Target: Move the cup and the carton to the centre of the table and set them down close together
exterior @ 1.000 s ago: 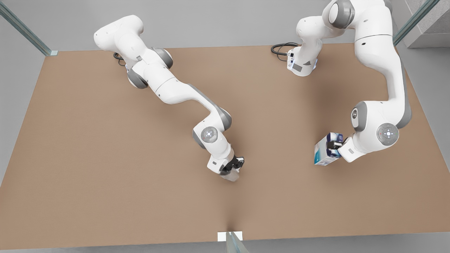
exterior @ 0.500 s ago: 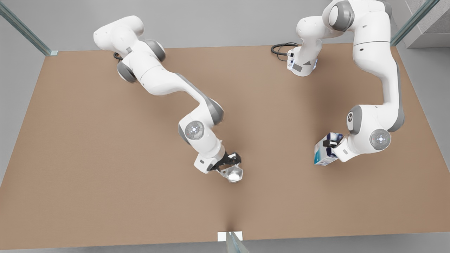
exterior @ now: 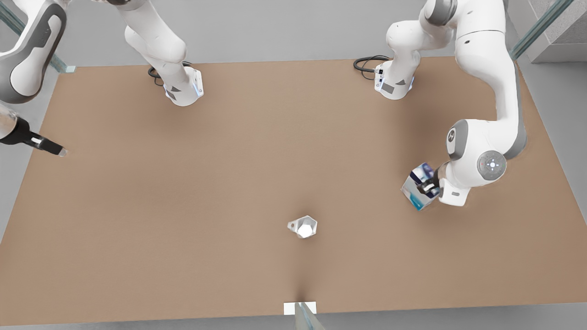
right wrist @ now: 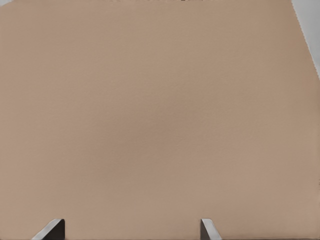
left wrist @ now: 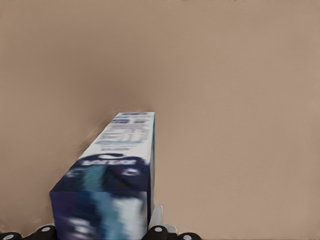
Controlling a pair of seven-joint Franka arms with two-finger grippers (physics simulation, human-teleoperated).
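Note:
The pale faceted cup [exterior: 304, 227] stands alone on the brown table [exterior: 137, 220], near the middle and towards its front edge. The white, teal and dark blue carton [exterior: 418, 187] hangs tilted at the front view's right with my left gripper [exterior: 429, 187] shut on it. In the left wrist view the carton [left wrist: 117, 165] stretches away from the fingers over bare tabletop. My right gripper [exterior: 57, 150] is raised at the front view's far left edge, far from the cup. In the right wrist view its fingertips [right wrist: 50, 229] stand wide apart, open over bare table [right wrist: 160, 120].
Both arm bases [exterior: 183, 91] [exterior: 394, 85] are mounted along the back edge, with a black cable [exterior: 367, 62] beside the right-hand one. A white marker [exterior: 290, 308] and a glass post sit at the middle of the front edge.
The right gripper let go of the cup and swung up and away to the front view's far left; the cup stays on the table. The left gripper tilted the carton and shifted slightly.

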